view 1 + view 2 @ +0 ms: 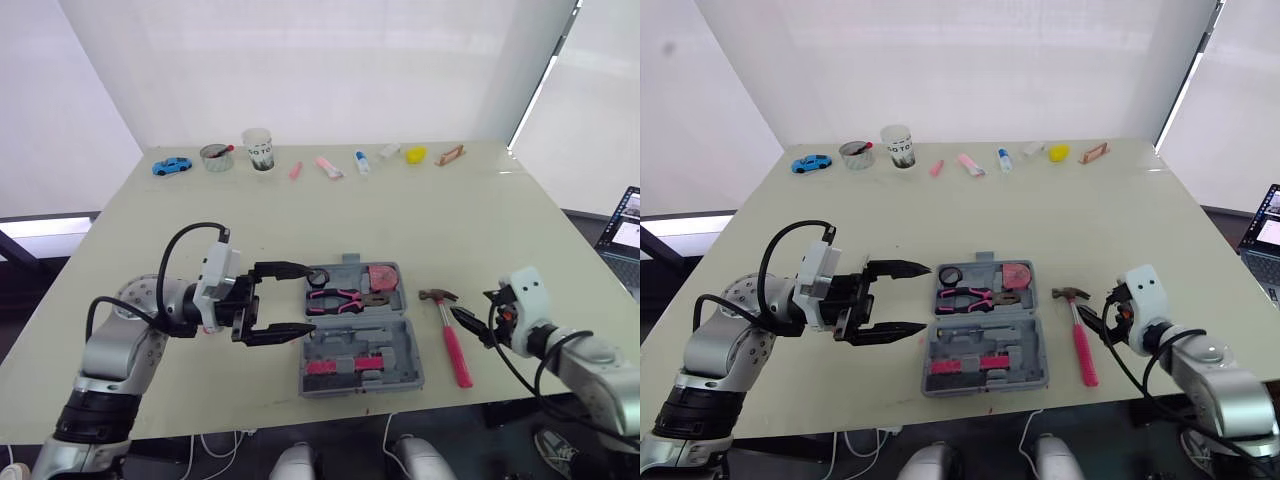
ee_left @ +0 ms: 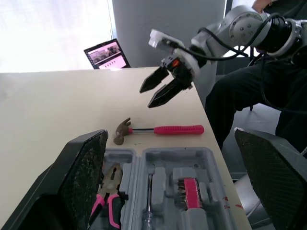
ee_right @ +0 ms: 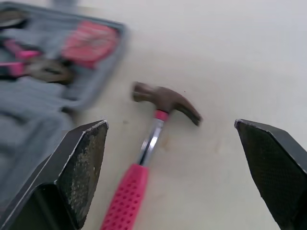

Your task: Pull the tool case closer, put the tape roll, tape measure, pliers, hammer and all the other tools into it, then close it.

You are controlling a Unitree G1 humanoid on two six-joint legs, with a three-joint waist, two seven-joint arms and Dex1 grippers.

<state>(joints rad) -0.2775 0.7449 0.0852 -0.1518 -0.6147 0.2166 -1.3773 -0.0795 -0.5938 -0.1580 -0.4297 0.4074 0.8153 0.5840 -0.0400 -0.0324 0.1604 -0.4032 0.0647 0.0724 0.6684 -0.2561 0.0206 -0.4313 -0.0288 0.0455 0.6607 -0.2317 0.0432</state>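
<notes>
The grey tool case lies open near the table's front edge. Its far half holds pink-handled pliers, a pink tape measure and a black tape roll; its near half holds a pink bit set. A hammer with a pink handle lies on the table just right of the case. My left gripper is open at the case's left edge, empty. My right gripper is open just right of the hammer, beside its head, holding nothing.
Along the table's far edge stand a blue toy car, a clear tape roll, a paper cup, several small pink and white items and a yellow object. A laptop sits off the table's right side.
</notes>
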